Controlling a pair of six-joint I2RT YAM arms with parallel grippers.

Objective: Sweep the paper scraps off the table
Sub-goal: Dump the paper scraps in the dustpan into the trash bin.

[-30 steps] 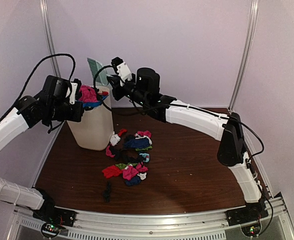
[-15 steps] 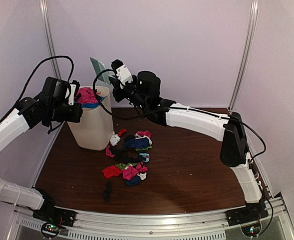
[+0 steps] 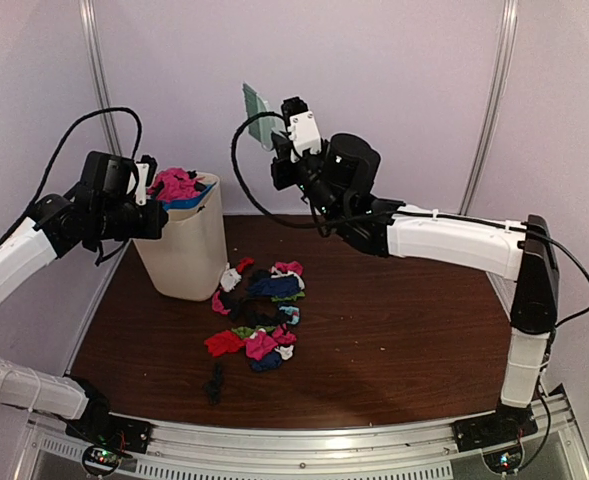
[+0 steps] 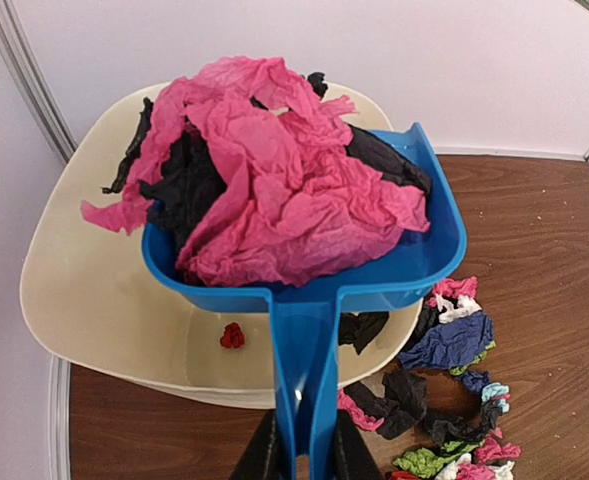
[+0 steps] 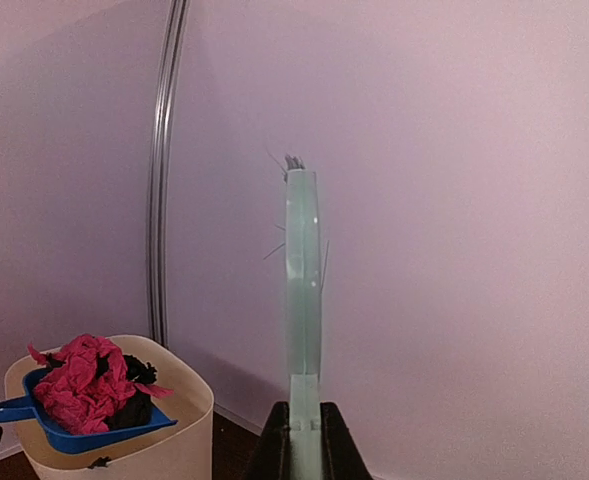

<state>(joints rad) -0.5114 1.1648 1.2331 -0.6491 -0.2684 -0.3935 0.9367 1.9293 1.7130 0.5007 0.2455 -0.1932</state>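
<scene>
- My left claw (image 4: 301, 455) sits at the bottom centre of its wrist view, jaws narrow and clamped on the handle of the blue dustpan (image 4: 426, 262).
- I hold the dustpan over the open mouth of a cream bin (image 4: 74, 290), the scoop pointing away from me toward the middle of the frame.
- Crumpled pink and black paper scraps (image 4: 274, 190) are heaped in the scoop. A pink tail hangs over its left rim.
- One small red scrap (image 4: 232, 335) lies inside the bin, just left of the handle.
- In the overhead view the bin stands in the left part of the frame, at the far left of the table (image 3: 404, 340).
- More paper scraps lie on the wood in a loose cluster at the centre of that view, just right of the bin's base: pink, red, dark blue, black, green and white.
- A black scrap (image 3: 215, 380) lies a little apart, below the cluster toward the lower centre.
- My right claw (image 5: 300, 445) shows at the bottom centre of its wrist view, shut tight on the stem of the pale green brush (image 5: 302, 270).
- The brush stands upright, edge-on, up the middle of that frame against the pale wall (image 5: 474, 200).
- Seen from overhead, my right claw is raised in the upper centre, well above the table and to the right of the bin.
- The bin and loaded dustpan also show in the lower left corner of the right wrist view.
</scene>
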